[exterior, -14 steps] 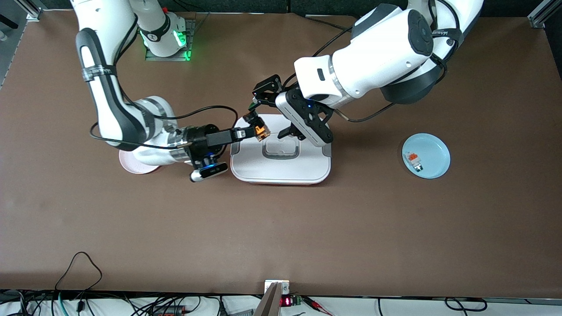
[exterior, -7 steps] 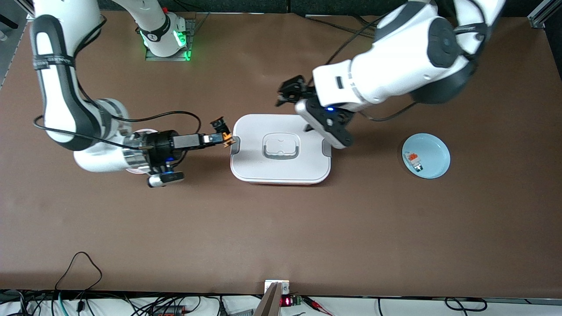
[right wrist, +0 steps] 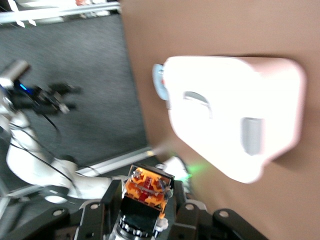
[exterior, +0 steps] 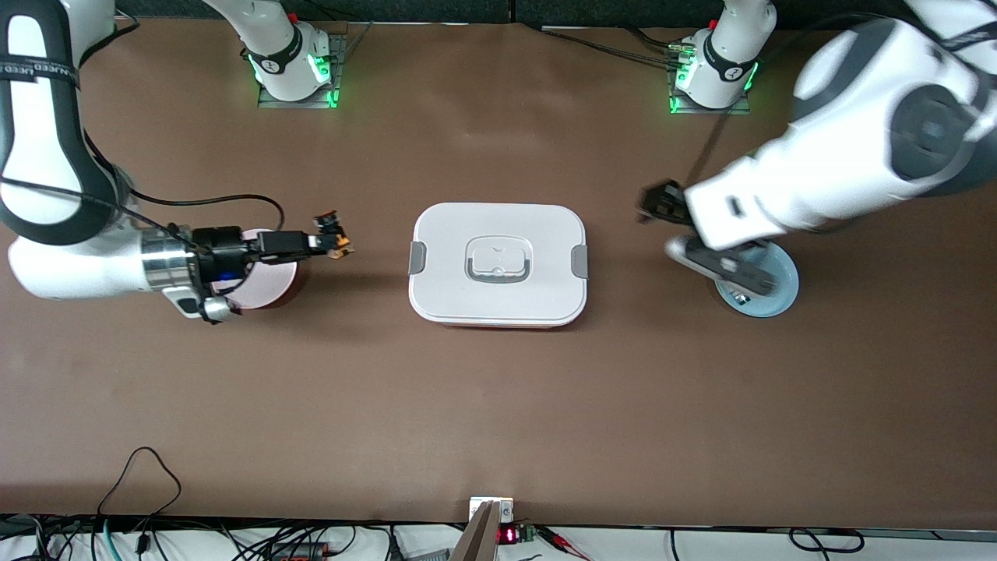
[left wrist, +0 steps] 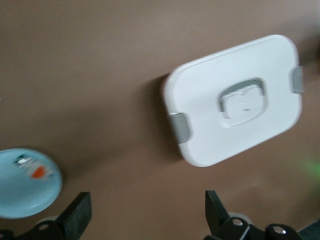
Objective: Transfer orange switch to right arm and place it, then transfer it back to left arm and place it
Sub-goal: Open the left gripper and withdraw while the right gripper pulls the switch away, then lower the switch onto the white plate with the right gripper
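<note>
The orange switch is clamped in my right gripper, shut on its black body with the orange part sticking out past the fingertips. It hangs over bare table between a pink plate and the box, apart from both. The white lidded box sits mid-table with its lid on. My left gripper is open and empty, in the air over the table between the box and a blue plate.
A pink plate lies under my right wrist. Toward the left arm's end of the table, a blue plate holds a small white block with orange tabs; the left wrist covers part of it in the front view.
Both grippers were together over the box and have drawn apart. The right one carried the switch back toward the pink plate. The left one swung off open toward the blue plate.
</note>
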Tool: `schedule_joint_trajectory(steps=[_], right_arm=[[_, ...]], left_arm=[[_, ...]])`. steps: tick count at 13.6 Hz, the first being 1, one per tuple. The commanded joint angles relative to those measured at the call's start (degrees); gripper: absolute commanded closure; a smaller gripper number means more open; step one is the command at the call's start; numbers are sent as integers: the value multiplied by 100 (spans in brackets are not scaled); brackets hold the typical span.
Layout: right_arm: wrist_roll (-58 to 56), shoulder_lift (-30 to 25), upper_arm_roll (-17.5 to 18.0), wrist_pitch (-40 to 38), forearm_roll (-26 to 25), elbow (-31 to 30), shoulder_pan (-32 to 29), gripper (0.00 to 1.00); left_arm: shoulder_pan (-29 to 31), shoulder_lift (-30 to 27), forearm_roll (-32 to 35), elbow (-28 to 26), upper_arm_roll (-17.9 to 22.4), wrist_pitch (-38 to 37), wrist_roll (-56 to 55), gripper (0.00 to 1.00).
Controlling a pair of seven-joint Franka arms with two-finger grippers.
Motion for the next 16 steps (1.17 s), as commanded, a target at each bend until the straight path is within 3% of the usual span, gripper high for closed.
schedule_joint_trajectory(steps=[1, 6, 11, 13, 16], right_arm=[[-435, -108, 93, -108, -831, -8, -275, 81], [-1374, -389, 154, -91, -2528, 1, -477, 81], [-2946, -714, 1084, 23, -5022, 150, -1021, 81], [-3649, -837, 1375, 286, -5928, 159, -1145, 81], [-4879, -794, 1499, 856, -6415, -50, -1373, 81]], left_arm=[[585, -125, 486, -63, -51, -367, 287, 0], [1209, -388, 1576, -63, -42, -1122, 235, 0], [1798, -687, 1929, -317, -59, -1431, 331, 0], [1773, -679, 1876, -292, -77, -1545, 304, 0], [1782, -477, 2147, -300, -42, -1258, 253, 0]])
